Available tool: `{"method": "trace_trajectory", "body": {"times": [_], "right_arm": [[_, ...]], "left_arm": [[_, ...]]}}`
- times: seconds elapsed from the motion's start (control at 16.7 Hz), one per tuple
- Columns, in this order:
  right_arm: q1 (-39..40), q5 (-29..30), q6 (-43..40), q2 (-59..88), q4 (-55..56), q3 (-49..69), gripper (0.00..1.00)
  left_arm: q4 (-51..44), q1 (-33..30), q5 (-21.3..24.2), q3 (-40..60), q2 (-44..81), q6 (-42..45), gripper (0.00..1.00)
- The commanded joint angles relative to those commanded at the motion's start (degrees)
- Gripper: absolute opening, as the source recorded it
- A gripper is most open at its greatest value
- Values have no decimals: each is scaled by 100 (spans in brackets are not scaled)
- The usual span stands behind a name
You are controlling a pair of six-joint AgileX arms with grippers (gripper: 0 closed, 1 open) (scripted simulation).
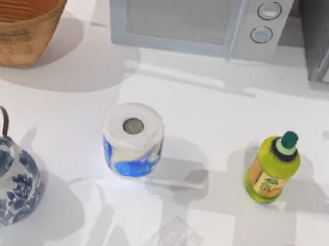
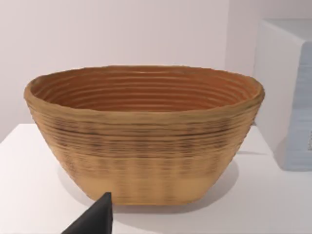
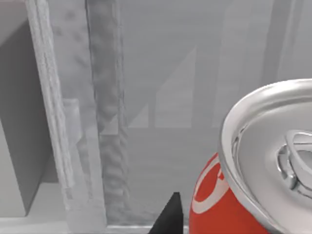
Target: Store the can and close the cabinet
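Looking from the right wrist, the red can (image 3: 234, 204) sits close against the right end effector (image 3: 168, 217), with the grey cabinet (image 3: 146, 97) interior straight ahead; whether the fingers pinch the can or stand spread I cannot tell. To do it well, I'd carry the can deep past the door frame, keep it upright, then let go. The left end effector (image 2: 95, 219) idles facing the basket (image 2: 146, 141).

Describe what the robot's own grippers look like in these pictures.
Little of them shows. In the left wrist view, a matte black, pointed fingertip rises from the lower edge. In the right wrist view, a similar black, wedge-shaped fingertip appears. Both are plain, with no visible markings or cables.
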Motion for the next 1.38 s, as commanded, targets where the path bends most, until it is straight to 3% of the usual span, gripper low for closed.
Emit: {"method": "trace_trajectory", "body": {"times": [0.9, 1.38], "right_arm": [[781, 670, 80, -6375, -3089, -2464, 0], [886, 759, 91, -7177, -3499, -2792, 0]], "left_arm": [[0, 0, 0, 0, 0, 0, 100], [0, 0, 0, 0, 0, 0, 100]]}}
